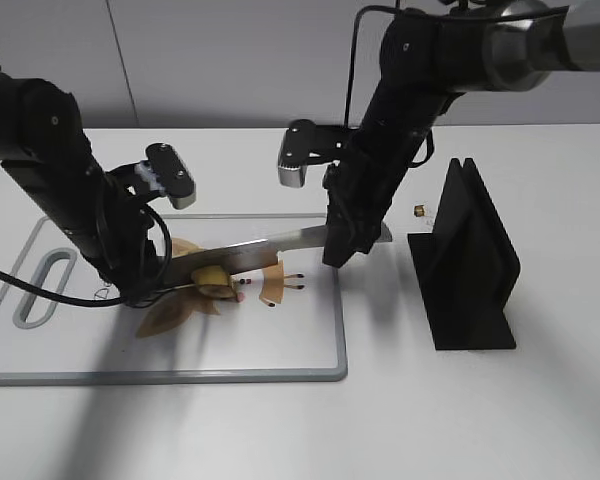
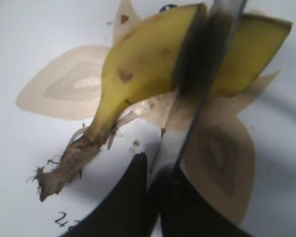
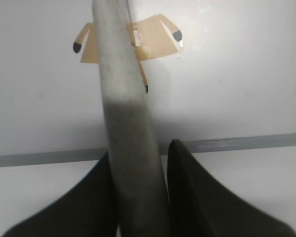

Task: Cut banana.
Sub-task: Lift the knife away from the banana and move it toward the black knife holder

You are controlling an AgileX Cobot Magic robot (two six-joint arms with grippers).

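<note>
A short piece of yellow banana (image 1: 212, 278) with a frayed stem lies on the white cutting board (image 1: 280, 340). In the left wrist view the banana (image 2: 143, 64) has the knife blade (image 2: 207, 49) pressed across it. My right gripper (image 1: 342, 250) holds the handle of the knife (image 1: 270, 245), which reaches left over the banana. The right wrist view shows the handle (image 3: 123, 98) between the fingers (image 3: 143, 153). My left gripper (image 1: 158, 290) is low at the banana's left end, its fingers (image 2: 155, 168) together on the far end of the knife blade.
A beige animal drawing is printed on the board under and around the banana. A black knife block (image 1: 470, 260) stands on the table at the right, with a small gold object (image 1: 418, 211) beside it. The board's grey rim (image 3: 237, 143) runs below the right gripper.
</note>
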